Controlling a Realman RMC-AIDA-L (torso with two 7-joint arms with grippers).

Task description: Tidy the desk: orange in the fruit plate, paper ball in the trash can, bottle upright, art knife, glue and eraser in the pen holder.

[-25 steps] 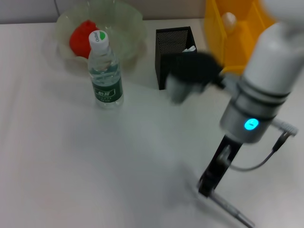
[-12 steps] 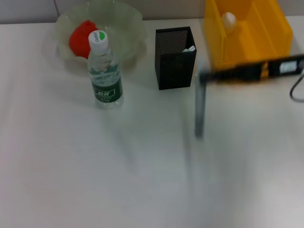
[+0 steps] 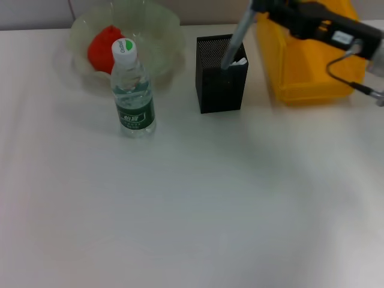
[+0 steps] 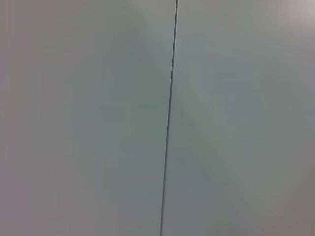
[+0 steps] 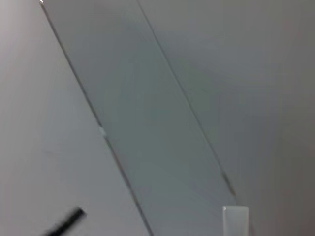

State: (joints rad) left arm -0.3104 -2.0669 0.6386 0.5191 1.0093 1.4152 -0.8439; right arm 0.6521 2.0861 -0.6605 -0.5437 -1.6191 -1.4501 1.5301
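Note:
In the head view my right gripper (image 3: 257,8) reaches in from the upper right, shut on the grey art knife (image 3: 236,39). The knife slants down, and its lower tip sits at the mouth of the black mesh pen holder (image 3: 221,87). Something white (image 3: 240,61) pokes out of the holder. The orange (image 3: 102,47) lies in the pale-green fruit plate (image 3: 162,42). In front of the plate the bottle (image 3: 133,90) stands upright. My right arm crosses the yellow trash can (image 3: 306,72) and hides the paper ball. Glue and eraser are out of view. My left gripper is out of view.
A cable (image 3: 345,75) loops off the right arm over the trash can's front. The white desk (image 3: 180,210) stretches toward me in front of the objects. Both wrist views show pale wall panels.
My right arm has swung from the desk's front right up and back, carrying the art knife to the pen holder. It now covers the paper ball in the trash can.

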